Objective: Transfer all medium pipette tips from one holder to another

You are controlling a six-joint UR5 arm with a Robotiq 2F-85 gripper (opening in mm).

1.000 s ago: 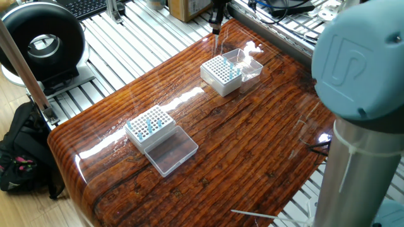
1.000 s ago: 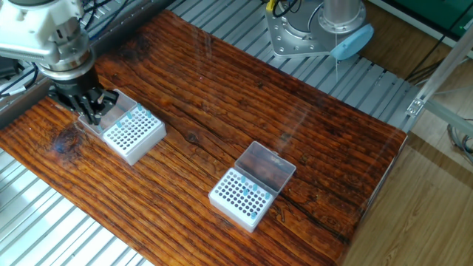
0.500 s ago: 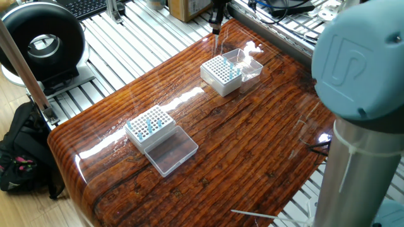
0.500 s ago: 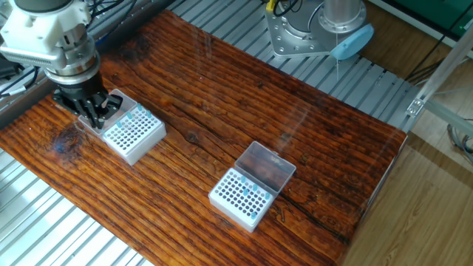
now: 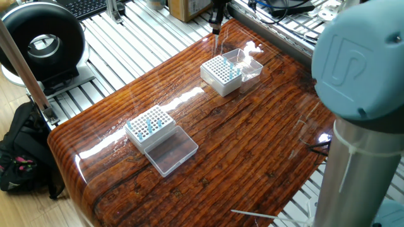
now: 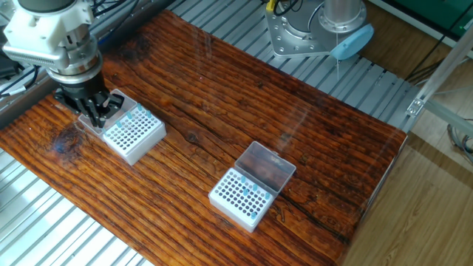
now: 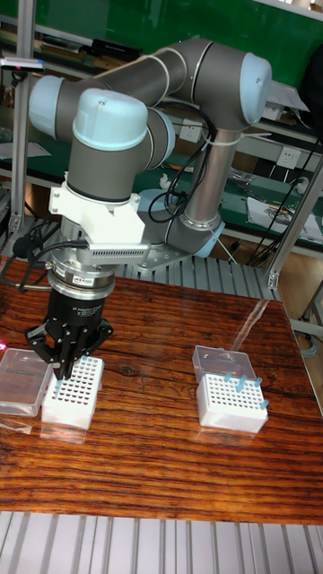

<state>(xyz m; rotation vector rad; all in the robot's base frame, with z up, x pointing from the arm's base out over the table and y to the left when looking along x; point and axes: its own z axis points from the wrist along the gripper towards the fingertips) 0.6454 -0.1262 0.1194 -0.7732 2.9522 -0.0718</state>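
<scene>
One fixed view: two white holders (image 5: 149,125) (image 5: 221,74) on table (image 5: 252,145), each holding few blue tips (image 5: 149,124).
Other fixed view: gripper (image 6: 94,112) sat at holder's rim.
Tall view: fingers close together, grasp unclear.

A glossy, dark-grained wooden table (image 5: 252,145) is sitting on a ribbed aluminium frame (image 6: 59,236) and carrying two white grid holders. In one fixed view, one holder (image 5: 221,74) is resting toward 1 o'clock with its clear lid (image 5: 250,65) lying open beside it, and the other holder (image 5: 149,126) is sitting toward 9 o'clock, its clear lid (image 5: 170,150) lying flat at its 5 o'clock.
</scene>
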